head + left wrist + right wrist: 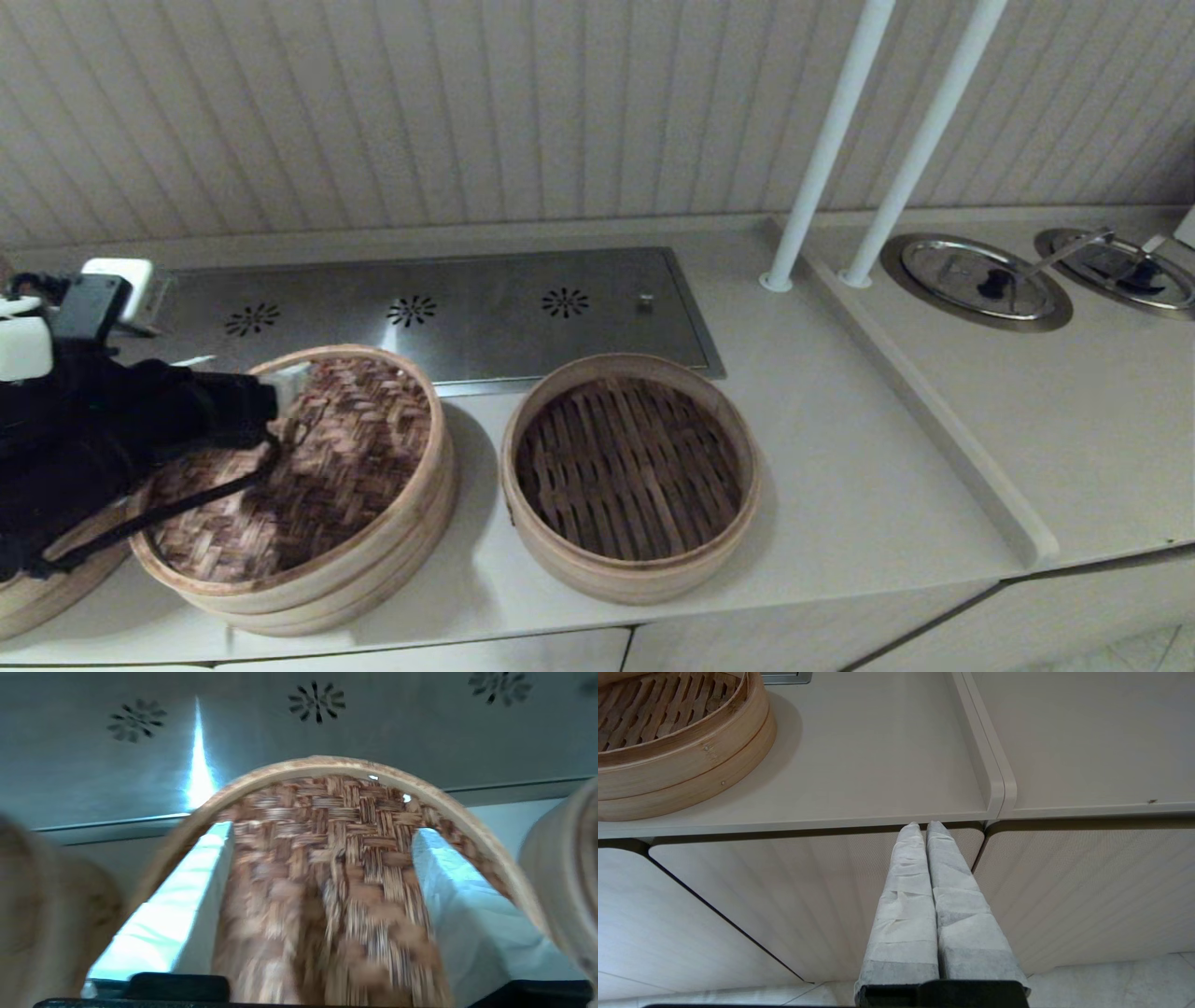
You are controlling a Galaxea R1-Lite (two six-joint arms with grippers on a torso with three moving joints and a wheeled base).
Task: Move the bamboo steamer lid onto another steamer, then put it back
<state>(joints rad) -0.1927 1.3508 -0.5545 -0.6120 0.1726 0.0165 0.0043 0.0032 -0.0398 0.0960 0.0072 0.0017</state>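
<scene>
The bamboo steamer lid [317,467], brown herringbone weave in a pale rim, lies on top of a steamer basket at the left of the counter. My left gripper [247,373] hangs over the lid's far-left part, open, its white-wrapped fingers [196,891] spread wide over the weave [327,826] with the small loop [327,896] between them. They grip nothing. The other steamer [630,476], a pale wall round dark slats, stands uncovered just right of the lid and also shows in the right wrist view [668,756]. My right gripper [923,825] is shut and empty, parked below the counter's front edge.
A steel plate [448,313] with vent holes lies behind both steamers. Another bamboo steamer [28,588] sits at the far left under my arm. Two white poles [822,149] rise at the back right beside a raised counter ridge [934,411]. Beyond that are round metal covers [976,280].
</scene>
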